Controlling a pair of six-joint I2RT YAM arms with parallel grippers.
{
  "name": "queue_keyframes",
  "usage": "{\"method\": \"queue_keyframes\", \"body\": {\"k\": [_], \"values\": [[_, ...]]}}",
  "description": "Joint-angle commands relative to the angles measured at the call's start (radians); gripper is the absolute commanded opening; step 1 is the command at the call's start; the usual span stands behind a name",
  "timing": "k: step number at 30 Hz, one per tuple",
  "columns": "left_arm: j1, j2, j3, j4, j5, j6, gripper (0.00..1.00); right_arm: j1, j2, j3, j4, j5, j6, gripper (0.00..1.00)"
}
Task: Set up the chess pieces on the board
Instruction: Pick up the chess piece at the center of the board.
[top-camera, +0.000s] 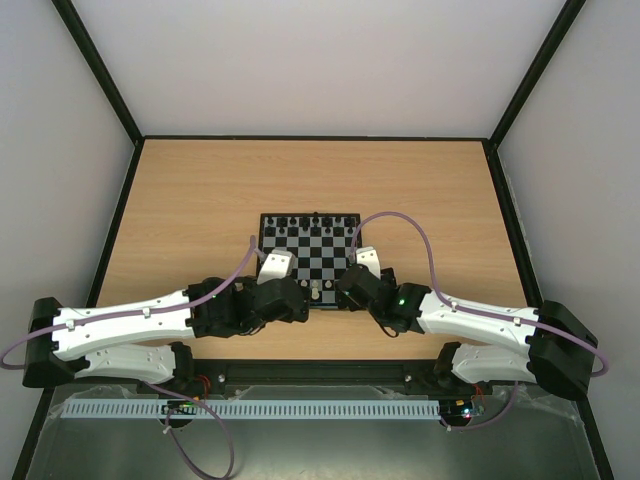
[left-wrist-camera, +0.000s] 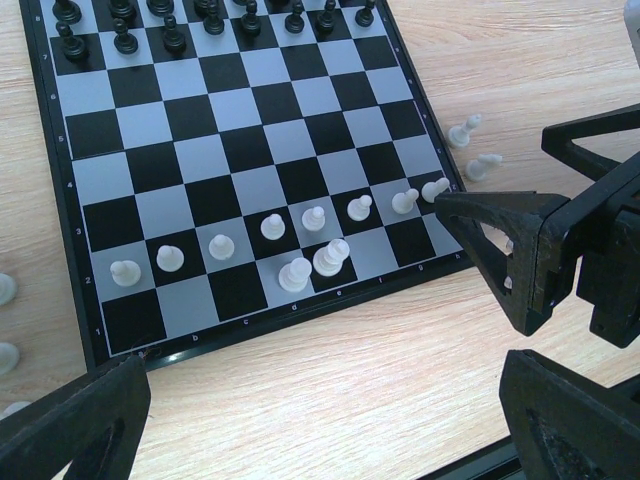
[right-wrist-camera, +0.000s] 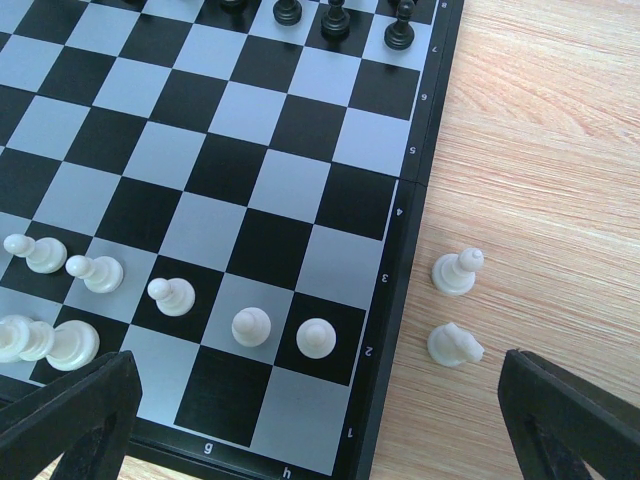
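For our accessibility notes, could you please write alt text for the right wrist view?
A chessboard dominates the view, a row of white pawns near its front edge and black pieces along the far edge. Two white pieces sit off the board on the wooden table; the open fingers frame the bottom corners.

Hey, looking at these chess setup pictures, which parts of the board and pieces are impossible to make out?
Top view: the left gripper and right gripper cover the board's near rows; pieces too small to identify.
Left wrist view: farthest black pieces cut by the top edge; loose white pieces cut by the left edge.
Right wrist view: the board's left files lie outside the frame.
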Motion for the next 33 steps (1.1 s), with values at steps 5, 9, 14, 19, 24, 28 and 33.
{"method": "queue_keyframes", "body": {"k": [5, 9, 14, 19, 24, 28, 33], "values": [[0.011, 0.004, 0.006, 0.001, -0.008, 0.01, 0.99, -0.003, 0.006, 0.023, 0.003, 0.003, 0.007, 0.99], [0.018, 0.044, 0.047, -0.006, -0.021, 0.011, 0.99, -0.004, 0.004, 0.022, 0.007, -0.004, 0.003, 0.99], [0.021, 0.106, 0.079, -0.005, -0.019, -0.009, 0.98, -0.004, -0.002, 0.02, 0.012, -0.021, 0.002, 0.99], [0.021, 0.137, 0.086, 0.009, -0.014, -0.034, 0.98, -0.004, -0.033, 0.007, 0.019, -0.042, -0.003, 0.99], [0.02, 0.144, 0.087, 0.016, -0.011, -0.052, 0.98, -0.004, -0.054, 0.003, 0.017, -0.047, -0.007, 0.99], [0.02, 0.148, 0.09, 0.015, -0.012, -0.058, 0.98, -0.004, -0.057, 0.003, 0.016, -0.046, -0.008, 0.99], [0.019, 0.139, 0.084, 0.01, -0.015, -0.064, 0.98, -0.003, -0.052, 0.003, 0.014, -0.038, -0.009, 0.98]]}}
